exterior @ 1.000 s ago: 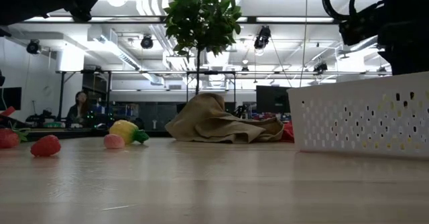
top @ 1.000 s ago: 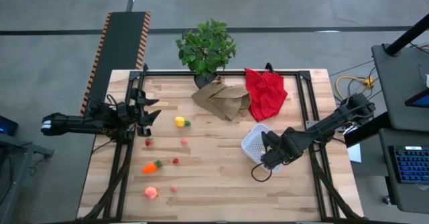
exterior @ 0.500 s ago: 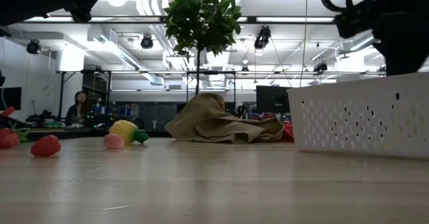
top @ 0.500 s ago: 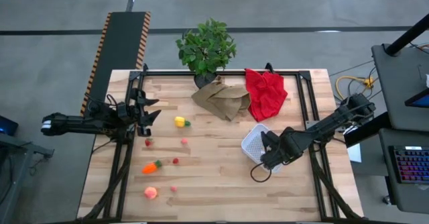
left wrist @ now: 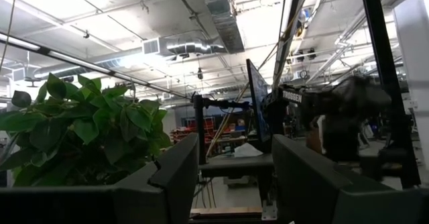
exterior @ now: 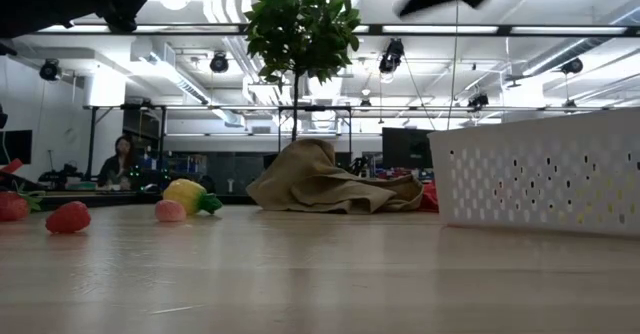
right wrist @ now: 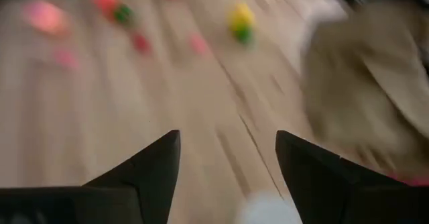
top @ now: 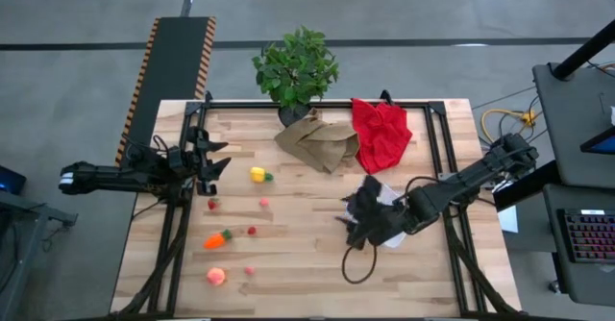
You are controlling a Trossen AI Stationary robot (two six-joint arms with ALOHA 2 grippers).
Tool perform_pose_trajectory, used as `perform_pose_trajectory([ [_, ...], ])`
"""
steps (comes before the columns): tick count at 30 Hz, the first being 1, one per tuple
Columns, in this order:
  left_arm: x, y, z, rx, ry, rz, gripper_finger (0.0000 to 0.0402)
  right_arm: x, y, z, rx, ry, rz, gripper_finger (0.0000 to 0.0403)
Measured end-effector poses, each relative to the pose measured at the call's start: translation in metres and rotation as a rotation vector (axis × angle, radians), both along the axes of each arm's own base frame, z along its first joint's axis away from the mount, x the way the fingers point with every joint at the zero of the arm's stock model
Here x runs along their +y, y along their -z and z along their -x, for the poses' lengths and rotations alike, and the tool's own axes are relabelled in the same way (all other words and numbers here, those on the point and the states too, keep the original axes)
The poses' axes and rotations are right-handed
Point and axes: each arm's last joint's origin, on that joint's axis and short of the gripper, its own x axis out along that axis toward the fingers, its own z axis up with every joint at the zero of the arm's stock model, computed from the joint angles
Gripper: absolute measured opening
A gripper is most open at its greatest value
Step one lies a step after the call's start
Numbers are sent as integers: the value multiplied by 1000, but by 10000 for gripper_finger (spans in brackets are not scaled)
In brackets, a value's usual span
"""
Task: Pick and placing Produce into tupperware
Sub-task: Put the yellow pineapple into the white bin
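Observation:
The white tupperware (top: 386,195) stands at the table's right, mostly under my right arm; its perforated wall shows in the low view (exterior: 540,179). The produce lies loose on the left half of the table: a yellow piece (top: 258,175), an orange carrot (top: 218,238), a peach (top: 216,276) and small red and pink berries (top: 252,231). My right gripper (top: 351,215) is open and empty above the tupperware's left edge; its wrist view (right wrist: 228,140) looks toward the produce. My left gripper (top: 219,160) is open and empty at the table's left edge.
A crumpled brown cloth, a red cloth (top: 381,132) and a potted plant (top: 295,69) stand along the far edge. Bare wood lies between the produce and the tupperware. A person sits in the room behind (exterior: 120,159).
My right gripper has swung from over the tupperware toward the table's left, past the container's left edge, and has turned so that it faces the produce. The move is fast, and the views of it are blurred.

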Motion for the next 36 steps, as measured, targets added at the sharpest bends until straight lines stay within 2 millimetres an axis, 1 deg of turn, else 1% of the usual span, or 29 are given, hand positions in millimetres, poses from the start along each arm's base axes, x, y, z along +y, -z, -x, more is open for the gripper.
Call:
perform_pose_trajectory([
  [2,0,0,0,0,1,0,176,3,-2,-9,-69,-133,3,238],
  [4,0,0,0,0,0,0,176,4,-2,-17,-142,-281,-32,238],
  [7,0,1,0,2,0,0,176,-1,4,-28,-267,-462,-113,238],
  [9,0,1,0,3,0,0,176,-5,11,-33,-323,-540,-135,238],
  [11,0,2,0,5,0,0,176,-13,19,-37,-336,-531,-119,238],
  [15,0,2,0,6,1,0,176,-36,40,-46,-275,-433,-72,238],
  [19,0,2,0,6,1,0,176,-56,59,-59,-221,-365,-59,238],
  [23,0,2,0,5,1,0,176,-63,65,-79,-211,-338,-50,238],
  [29,0,3,0,8,0,0,176,-62,64,-116,-198,-388,56,238],
  [31,0,3,-1,10,1,0,176,-60,57,-126,-197,-395,68,238],
  [33,0,3,-1,10,0,0,176,-60,51,-128,-171,-399,71,238],
  [34,0,3,-1,11,1,1,176,-60,45,-130,-190,-397,71,237],
  [36,0,4,-1,16,1,1,176,-60,36,-127,-200,-395,68,237],
])
